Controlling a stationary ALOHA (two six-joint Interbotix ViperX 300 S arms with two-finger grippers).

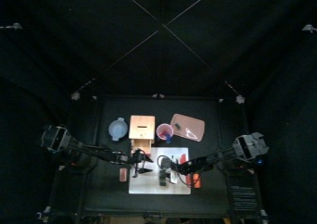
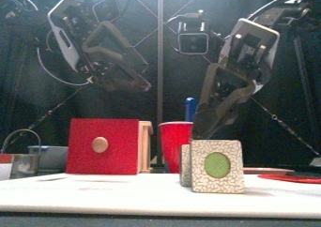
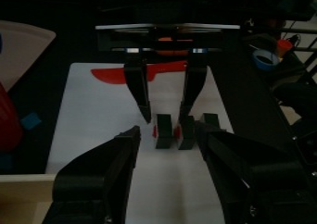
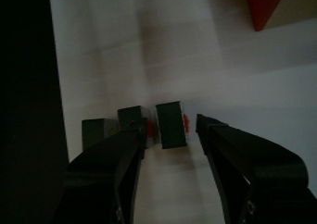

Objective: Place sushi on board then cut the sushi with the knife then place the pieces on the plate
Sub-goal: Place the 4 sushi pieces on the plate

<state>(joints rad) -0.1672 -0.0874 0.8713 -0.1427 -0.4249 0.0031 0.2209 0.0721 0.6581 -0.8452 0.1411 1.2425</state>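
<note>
A small black table (image 1: 106, 198) stands inside a booth of black curtains, its top matte and dark, with its front edge at the bottom of the top view. Behind it the back curtain (image 1: 74, 43) fills the upper half of that view, while a left side curtain (image 1: 22, 163) and a right side curtain (image 1: 295, 163) hang close beside the table. The booth is dim, and from the front the back curtain shows an upright pole and thin crossing diagonal lines.
</note>
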